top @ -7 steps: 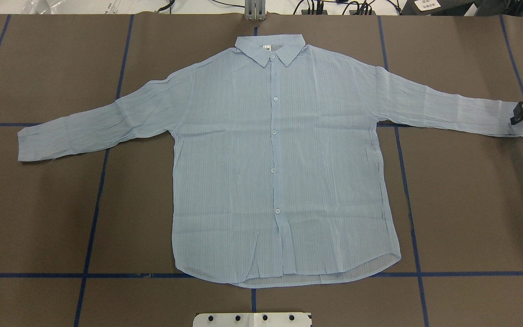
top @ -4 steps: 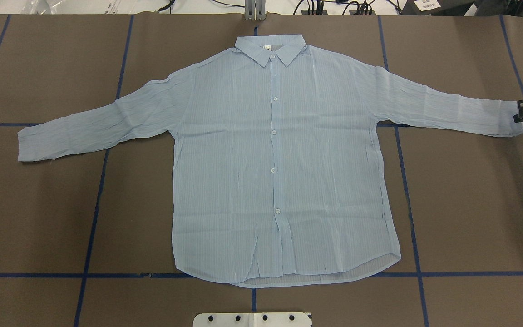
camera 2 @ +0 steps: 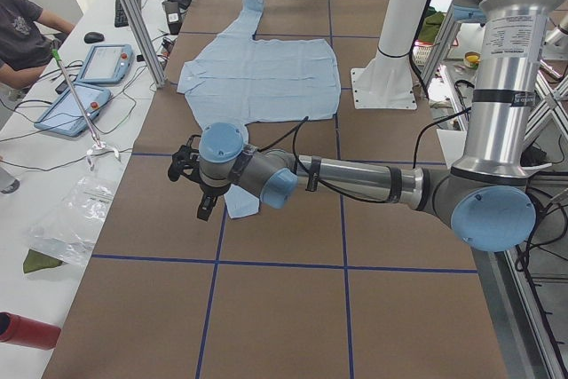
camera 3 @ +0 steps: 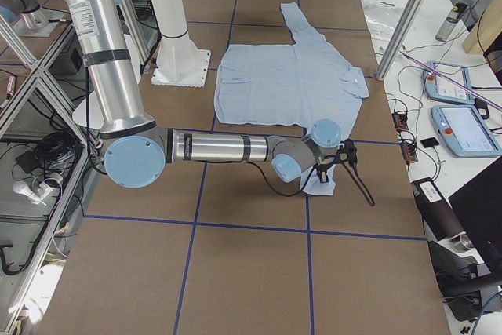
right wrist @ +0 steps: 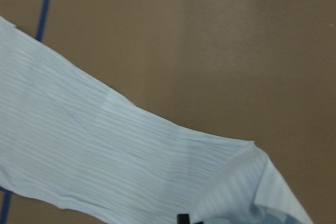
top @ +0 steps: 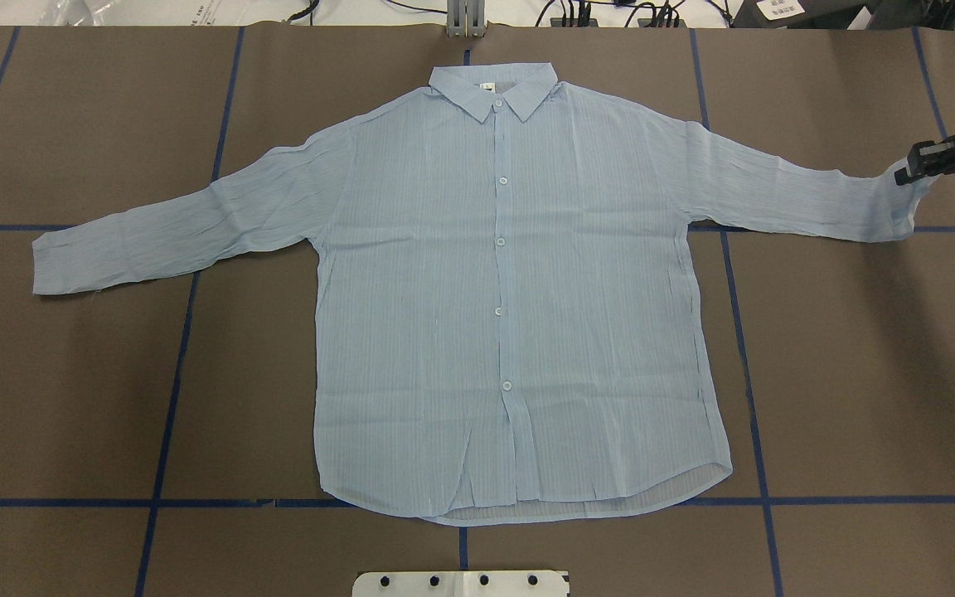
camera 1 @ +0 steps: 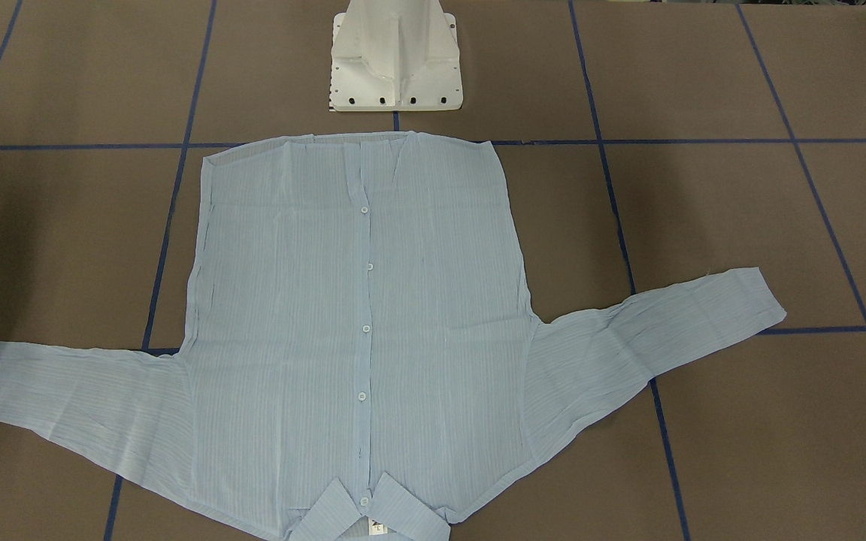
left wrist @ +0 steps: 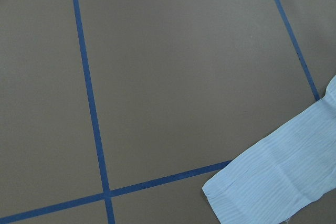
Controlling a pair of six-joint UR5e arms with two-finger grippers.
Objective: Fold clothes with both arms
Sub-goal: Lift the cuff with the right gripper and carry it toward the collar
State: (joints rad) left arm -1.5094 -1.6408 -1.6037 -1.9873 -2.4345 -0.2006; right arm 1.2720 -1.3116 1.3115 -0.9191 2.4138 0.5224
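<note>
The shirt looked thin, light and floppy; the right gripper pinched its cuff near the right edge of the table, a sensible hold.

Count taken standing at the tabletop:
- shirt: 1
- buttons on it: 5 (collar button included)
- robot arms: 2, left arm and right arm
- pincers: 2, left pincer and right pincer
- white pedestal base: 1
- blue-cased tablets on the side bench: 2

Pale blue, seemingly fine-striped shirt
</note>
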